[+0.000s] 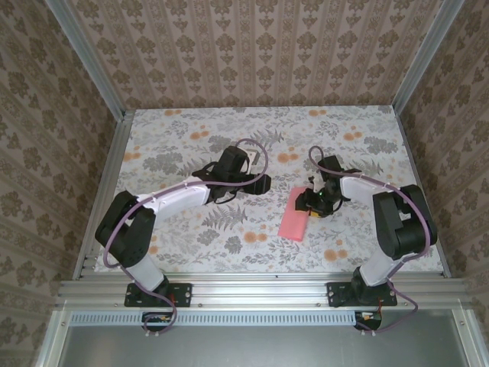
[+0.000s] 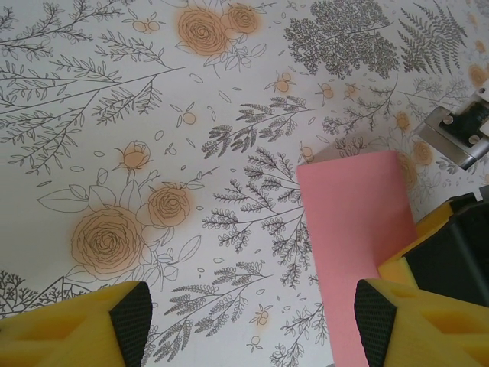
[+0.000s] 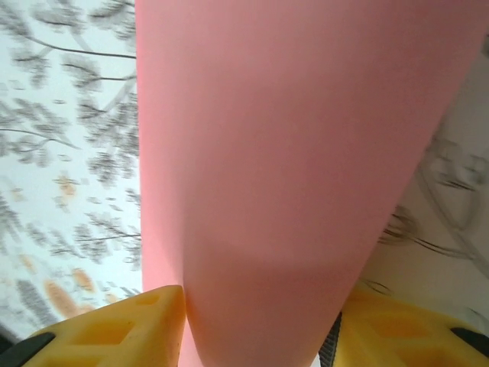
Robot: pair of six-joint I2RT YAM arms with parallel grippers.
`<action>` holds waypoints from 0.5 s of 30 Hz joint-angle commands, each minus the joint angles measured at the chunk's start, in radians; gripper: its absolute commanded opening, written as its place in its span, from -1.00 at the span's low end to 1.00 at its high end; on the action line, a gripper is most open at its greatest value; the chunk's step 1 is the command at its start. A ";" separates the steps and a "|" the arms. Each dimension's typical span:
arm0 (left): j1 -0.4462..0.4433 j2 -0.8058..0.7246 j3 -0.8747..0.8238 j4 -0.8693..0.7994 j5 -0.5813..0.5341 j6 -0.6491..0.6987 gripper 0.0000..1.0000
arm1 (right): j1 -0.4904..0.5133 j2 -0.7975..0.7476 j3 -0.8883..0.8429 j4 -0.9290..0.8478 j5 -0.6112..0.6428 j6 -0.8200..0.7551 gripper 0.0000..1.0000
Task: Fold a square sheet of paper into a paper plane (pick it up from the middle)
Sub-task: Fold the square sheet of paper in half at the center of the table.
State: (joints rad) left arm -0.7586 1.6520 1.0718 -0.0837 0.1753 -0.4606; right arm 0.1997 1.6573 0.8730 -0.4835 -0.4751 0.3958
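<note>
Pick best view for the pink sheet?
Top external: nearly the whole pink sheet shows, a narrow strip, far end at the right gripper. Left wrist cuts it off; right wrist sees blurred pink close up.

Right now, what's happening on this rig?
Mid-fold on a paper plane. The pink paper lies on the floral table as a narrow strip, apparently folded over, not yet a dart. The right gripper sits at the strip's far end with the paper running between its fingers; whether they actually pinch it is unclear. The left gripper hovers just beside the strip, fingers open and holding nothing.
</note>
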 commanded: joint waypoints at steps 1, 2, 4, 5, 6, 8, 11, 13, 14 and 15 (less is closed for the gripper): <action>-0.002 -0.016 0.019 -0.035 -0.031 -0.020 0.48 | 0.005 0.023 -0.010 0.112 -0.150 0.027 -0.01; -0.001 -0.018 0.016 -0.034 -0.034 -0.023 0.48 | 0.006 0.028 -0.008 0.120 -0.166 0.029 -0.01; 0.002 -0.027 0.011 -0.034 -0.040 -0.027 0.48 | 0.015 0.037 0.000 0.142 -0.188 0.031 -0.02; 0.003 -0.030 0.008 -0.035 -0.044 -0.029 0.48 | 0.021 0.043 0.007 0.146 -0.198 0.028 -0.02; 0.005 -0.033 0.004 -0.034 -0.050 -0.030 0.48 | 0.028 0.050 0.018 0.144 -0.208 0.021 -0.02; 0.009 -0.040 -0.002 -0.033 -0.053 -0.033 0.48 | 0.039 0.068 0.041 0.121 -0.199 0.007 -0.02; 0.010 -0.040 -0.004 -0.034 -0.048 -0.034 0.48 | 0.041 0.090 0.064 0.061 -0.123 -0.013 -0.02; 0.010 -0.038 -0.006 -0.033 -0.038 -0.035 0.47 | 0.041 0.091 0.075 0.020 -0.081 -0.040 0.11; 0.010 -0.037 -0.006 -0.031 -0.033 -0.036 0.47 | 0.040 0.089 0.082 0.002 -0.072 -0.053 0.15; 0.010 -0.035 -0.009 -0.029 -0.026 -0.038 0.46 | 0.040 0.087 0.090 -0.021 -0.060 -0.069 0.16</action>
State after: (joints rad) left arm -0.7551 1.6409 1.0714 -0.0868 0.1417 -0.4793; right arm 0.2386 1.7367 0.9283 -0.4206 -0.5846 0.3752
